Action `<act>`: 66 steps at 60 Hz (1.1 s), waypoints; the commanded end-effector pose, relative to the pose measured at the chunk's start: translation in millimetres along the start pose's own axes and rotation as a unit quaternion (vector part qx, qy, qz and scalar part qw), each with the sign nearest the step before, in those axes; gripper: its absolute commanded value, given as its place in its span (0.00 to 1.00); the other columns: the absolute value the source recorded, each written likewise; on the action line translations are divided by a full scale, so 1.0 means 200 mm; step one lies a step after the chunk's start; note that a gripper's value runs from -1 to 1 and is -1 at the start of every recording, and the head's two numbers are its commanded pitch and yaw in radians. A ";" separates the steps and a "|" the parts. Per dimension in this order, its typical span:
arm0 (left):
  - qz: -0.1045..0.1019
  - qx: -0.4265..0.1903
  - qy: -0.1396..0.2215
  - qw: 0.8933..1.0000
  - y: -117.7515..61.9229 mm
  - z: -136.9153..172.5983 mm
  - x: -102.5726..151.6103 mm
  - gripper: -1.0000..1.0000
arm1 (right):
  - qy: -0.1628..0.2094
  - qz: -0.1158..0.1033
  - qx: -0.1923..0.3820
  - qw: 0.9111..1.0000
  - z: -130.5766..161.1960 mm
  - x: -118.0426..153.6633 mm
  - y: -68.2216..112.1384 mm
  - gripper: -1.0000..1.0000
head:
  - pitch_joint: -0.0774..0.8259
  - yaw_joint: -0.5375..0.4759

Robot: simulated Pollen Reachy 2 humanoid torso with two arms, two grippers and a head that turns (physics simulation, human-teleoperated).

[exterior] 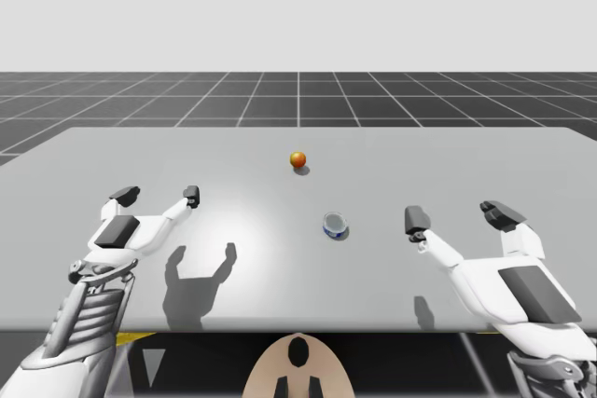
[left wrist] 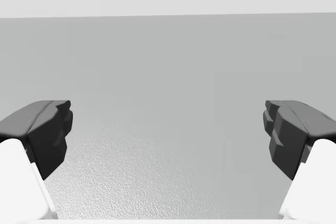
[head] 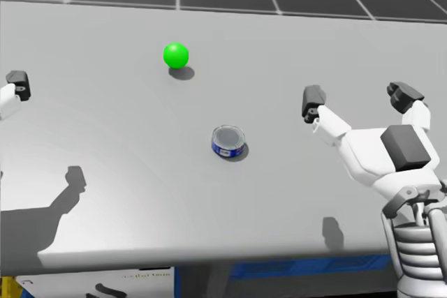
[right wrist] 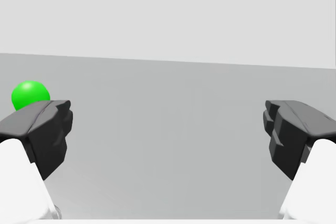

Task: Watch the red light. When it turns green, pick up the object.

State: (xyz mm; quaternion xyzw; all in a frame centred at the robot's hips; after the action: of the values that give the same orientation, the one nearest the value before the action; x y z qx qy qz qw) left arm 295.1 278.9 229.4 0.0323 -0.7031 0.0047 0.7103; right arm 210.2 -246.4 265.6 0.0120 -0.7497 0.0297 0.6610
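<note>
though head view crops left fingers (head: 17, 83), they gape, right fingers (head: 313, 101) too, light (head: 176, 54) green

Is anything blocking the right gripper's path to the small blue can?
Nothing visible. Only bare table lies between the open right gripper and the small blue can; the light ball sits farther back, off that line.

The table (left wrist: 168, 182) is matt and finely grained; the short blue can (head: 228, 142) seems shiny metal.
</note>
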 end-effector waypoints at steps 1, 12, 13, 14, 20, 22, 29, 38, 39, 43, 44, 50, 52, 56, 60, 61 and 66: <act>0.000 0.000 0.000 1.000 0.00 0.00 0.00 0.00 | 0.001 -0.005 -0.002 1.000 0.00 0.00 0.01 0.00 | 0.82 0.38; 0.000 0.000 0.000 1.000 0.00 0.00 0.00 0.00 | 0.008 -0.026 0.005 1.000 0.02 0.06 0.02 0.00 | 0.81 0.39; 0.000 -0.005 0.003 1.000 0.00 0.00 0.00 0.00 | 0.012 -0.024 -0.003 1.000 0.03 0.08 0.03 0.00 | 0.81 0.39; -0.001 -0.005 0.003 1.000 0.00 0.00 0.00 0.00 | 0.008 -0.023 -0.004 1.000 0.03 0.09 0.03 0.00 | 0.81 0.39; -0.002 -0.006 0.003 1.000 -0.02 0.00 -0.01 0.00 | 0.006 0.044 0.034 0.998 0.02 0.15 0.06 0.00 | 0.81 0.39; -0.002 -0.006 0.004 1.000 -0.02 0.00 -0.01 0.00 | 0.037 0.018 0.050 0.998 0.01 0.17 0.07 0.00 | 0.81 0.40; -0.002 -0.005 0.004 1.000 -0.02 0.00 -0.01 0.00 | 0.065 -0.011 0.079 0.995 -0.05 0.16 0.10 0.00 | 0.81 0.41; -0.001 -0.005 0.005 1.000 -0.02 0.00 -0.01 0.00 | 0.080 -0.035 0.112 0.990 -0.14 0.05 0.20 0.00 | 0.82 0.41; -0.001 -0.005 0.005 1.000 -0.02 0.00 -0.01 0.00 | 0.082 -0.037 0.114 0.989 -0.14 0.04 0.20 0.00 | 0.82 0.41; -0.001 -0.005 0.005 1.000 -0.02 0.00 -0.01 0.00 | 0.102 -0.054 0.132 0.985 -0.17 -0.03 0.25 0.00 | 0.82 0.41; -0.001 -0.005 0.005 1.000 -0.02 0.00 -0.01 0.00 | 0.105 -0.056 0.135 0.984 -0.17 -0.04 0.26 0.00 | 0.82 0.41; -0.001 -0.005 0.005 1.000 -0.02 0.00 -0.01 0.00 | 0.122 -0.065 0.165 0.977 -0.20 -0.16 0.33 0.00 | 0.82 0.41; -0.001 -0.005 0.005 1.000 -0.02 0.00 -0.01 0.00 | 0.125 -0.068 0.167 0.976 -0.21 -0.19 0.35 0.00 | 0.82 0.41; -0.003 -0.007 0.006 1.000 -0.02 0.00 -0.01 0.00 | 0.129 -0.067 0.182 0.973 -0.23 -0.25 0.39 0.00 | 0.82 0.41; -0.004 -0.006 0.007 1.000 -0.02 0.00 -0.01 0.00 | 0.135 -0.067 0.195 0.969 -0.24 -0.28 0.42 0.00 | 0.82 0.41; -0.005 -0.006 0.007 1.000 -0.02 0.00 -0.01 0.00 | 0.135 -0.066 0.196 0.969 -0.24 -0.29 0.43 0.00 | 0.82 0.41; -0.006 -0.006 0.008 1.000 -0.02 0.00 -0.01 0.00 | 0.146 -0.069 0.205 0.965 -0.24 -0.31 0.46 0.00 | 0.82 0.41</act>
State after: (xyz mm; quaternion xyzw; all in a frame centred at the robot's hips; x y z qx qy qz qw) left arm 295.6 274.6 227.3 0.0308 -0.6985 -0.0020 0.7149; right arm 256.1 -174.2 223.0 0.1560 -0.6375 0.1427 0.7409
